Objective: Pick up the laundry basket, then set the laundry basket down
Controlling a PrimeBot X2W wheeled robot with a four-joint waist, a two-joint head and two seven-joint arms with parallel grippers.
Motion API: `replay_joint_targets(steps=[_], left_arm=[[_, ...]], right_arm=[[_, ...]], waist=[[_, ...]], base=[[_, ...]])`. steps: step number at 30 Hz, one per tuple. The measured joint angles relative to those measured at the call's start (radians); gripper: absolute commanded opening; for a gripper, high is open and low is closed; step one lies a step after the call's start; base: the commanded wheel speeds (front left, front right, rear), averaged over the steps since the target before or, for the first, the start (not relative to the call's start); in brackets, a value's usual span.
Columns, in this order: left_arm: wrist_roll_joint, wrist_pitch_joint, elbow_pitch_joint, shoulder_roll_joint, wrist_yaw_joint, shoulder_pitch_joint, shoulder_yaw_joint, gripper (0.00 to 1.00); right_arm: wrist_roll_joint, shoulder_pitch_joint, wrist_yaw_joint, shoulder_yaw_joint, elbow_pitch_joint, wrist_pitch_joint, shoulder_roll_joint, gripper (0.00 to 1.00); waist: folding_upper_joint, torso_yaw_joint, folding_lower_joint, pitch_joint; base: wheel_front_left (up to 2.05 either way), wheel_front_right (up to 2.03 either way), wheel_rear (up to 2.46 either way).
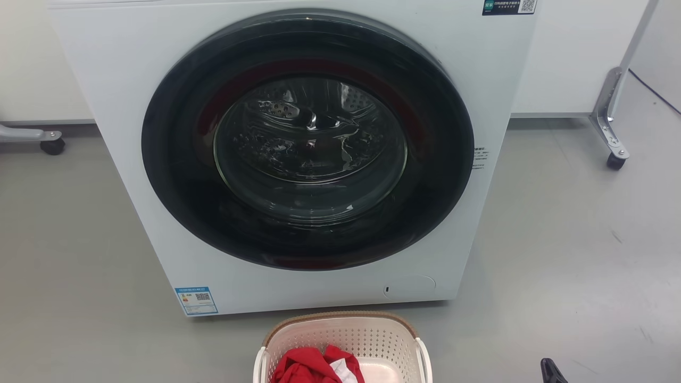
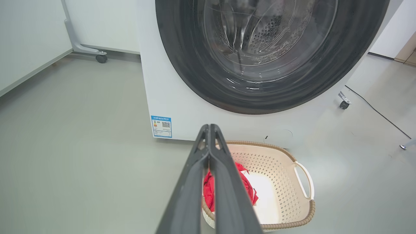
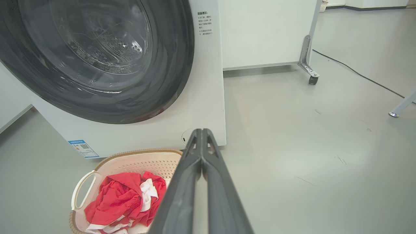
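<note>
the laundry basket (image 1: 372, 335) is sitting on the grey floor (image 1: 558, 239) at the bottom centre of the head view, just in front of the white washing machine (image 1: 106, 80), whose round dark door (image 1: 175, 159) is standing shut. a red and white garment (image 1: 306, 367) is lying bunched inside the basket, toward its left side in that frame. in the left wrist view the left claw (image 2: 209, 126) is reaching up the middle of the frame, crossing in front of the basket's left rim, its 2 dark fingers pressed together at the tips and gripping nothing. in the right wrist view the right claw (image 3: 201, 130) is likewise closed and empty, standing in the lower middle of the frame just right of the basket. a dark fingertip (image 1: 550, 369) is showing at the bottom right of the head view, apart from the basket. a blue label (image 1: 196, 300) is sticking to the machine's lower left corner.
</note>
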Motion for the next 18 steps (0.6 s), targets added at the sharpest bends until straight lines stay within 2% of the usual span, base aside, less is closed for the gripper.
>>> replay_joint_targets(steps=[18], left_arm=[[-0.247,0.065,0.019,-0.013,-0.044,-0.027,0.059,0.00]], right_arm=[[0.239,-0.020,0.044,-0.085,0.007,0.070,0.036,0.00]], waist=[[0.0000,0.003,0.0000,0.008]], base=[[0.00,0.00,0.00]])
